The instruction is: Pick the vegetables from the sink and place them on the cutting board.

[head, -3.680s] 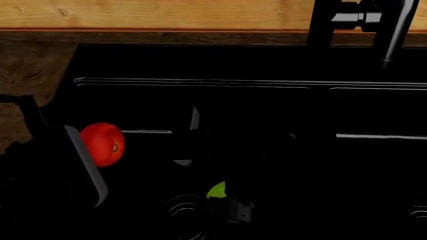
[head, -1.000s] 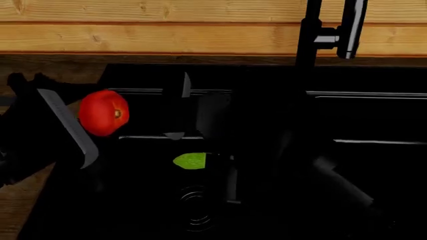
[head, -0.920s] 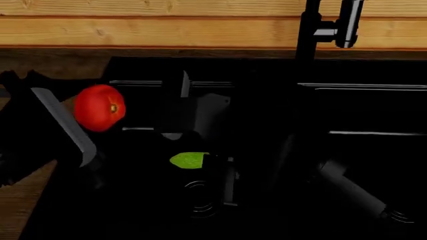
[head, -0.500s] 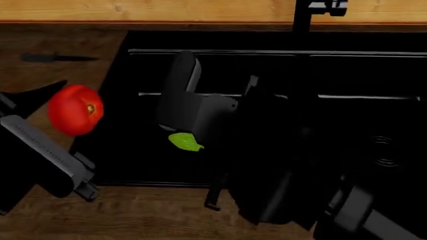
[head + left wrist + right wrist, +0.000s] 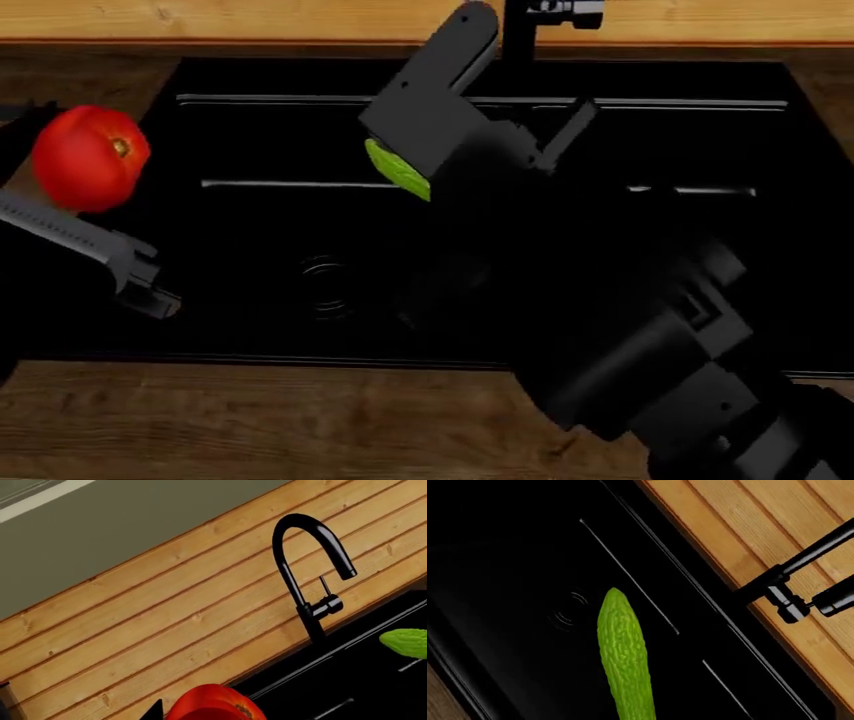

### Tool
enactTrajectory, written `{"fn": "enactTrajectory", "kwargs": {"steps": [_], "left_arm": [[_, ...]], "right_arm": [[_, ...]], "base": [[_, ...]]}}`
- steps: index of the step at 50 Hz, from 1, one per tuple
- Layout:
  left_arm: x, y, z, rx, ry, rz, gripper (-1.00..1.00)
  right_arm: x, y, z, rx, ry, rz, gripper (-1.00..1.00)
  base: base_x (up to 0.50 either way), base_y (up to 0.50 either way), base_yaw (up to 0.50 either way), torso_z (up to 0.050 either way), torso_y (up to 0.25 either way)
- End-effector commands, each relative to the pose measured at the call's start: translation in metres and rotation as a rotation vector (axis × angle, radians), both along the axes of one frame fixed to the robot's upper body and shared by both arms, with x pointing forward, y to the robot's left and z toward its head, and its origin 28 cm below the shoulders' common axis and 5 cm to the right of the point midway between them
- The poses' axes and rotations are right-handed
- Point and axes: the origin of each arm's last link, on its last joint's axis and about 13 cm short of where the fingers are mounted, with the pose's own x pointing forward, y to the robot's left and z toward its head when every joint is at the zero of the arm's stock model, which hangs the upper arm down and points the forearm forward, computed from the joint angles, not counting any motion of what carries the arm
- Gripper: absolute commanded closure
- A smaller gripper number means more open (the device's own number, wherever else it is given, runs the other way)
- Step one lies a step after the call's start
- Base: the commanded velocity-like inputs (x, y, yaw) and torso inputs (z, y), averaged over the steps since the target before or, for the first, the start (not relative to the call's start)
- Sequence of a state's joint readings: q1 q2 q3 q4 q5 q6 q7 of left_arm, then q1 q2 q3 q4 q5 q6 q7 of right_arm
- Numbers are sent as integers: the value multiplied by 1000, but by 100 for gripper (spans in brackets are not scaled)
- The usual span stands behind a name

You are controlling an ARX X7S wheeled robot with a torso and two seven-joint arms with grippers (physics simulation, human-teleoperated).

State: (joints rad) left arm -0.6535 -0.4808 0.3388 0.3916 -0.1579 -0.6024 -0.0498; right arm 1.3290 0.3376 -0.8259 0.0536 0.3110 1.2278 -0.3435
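Observation:
A round red tomato is held above the left rim of the black sink, with my left gripper shut on it. In the left wrist view only the tomato's top shows. My right gripper is shut on the bumpy green cucumber, lifted over the basin near the back rim. In the right wrist view the cucumber points out over the round drain. The cucumber's tip also shows in the left wrist view. The cutting board is out of view.
The tall black faucet stands behind the sink, close to my right gripper. A plank wall rises behind it. The wooden counter runs along the near side. My right arm crosses the right basin.
The right gripper has risen with the cucumber from low in the basin towards the back rim. The tomato has moved up and left in the left gripper. The head view has shifted.

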Motion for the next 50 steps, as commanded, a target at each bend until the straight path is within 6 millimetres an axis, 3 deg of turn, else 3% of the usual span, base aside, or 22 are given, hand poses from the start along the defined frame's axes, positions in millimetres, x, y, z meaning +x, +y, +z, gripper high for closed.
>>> {"fn": "enactTrajectory", "kwargs": {"steps": [1,8,21,42,50], "left_arm": [[6,-4,3,-59,-68,64,100],[2,-8,12,-141,-38,-8,100],[1,-11,3,-51,-54,82,100],[-8,-16,6,-27,-38,40,100],[-7,-15,0,-26,-24,42,100]], "right_arm": [[-2,-18,-18,145,-12,-155,100],[-7,-29,-12,210,-55,-243,100],[-26,-33,6,193,-79,-298,100],[-31,-35,8,236,-110,-323,100],[-26,-34,-1,255,-106,-318,100]], "base": [[0,-500,0,0,0],[0,-500,0,0,0],[0,-500,0,0,0],[52,-500,0,0,0],[128,-500,0,0,0]]}}
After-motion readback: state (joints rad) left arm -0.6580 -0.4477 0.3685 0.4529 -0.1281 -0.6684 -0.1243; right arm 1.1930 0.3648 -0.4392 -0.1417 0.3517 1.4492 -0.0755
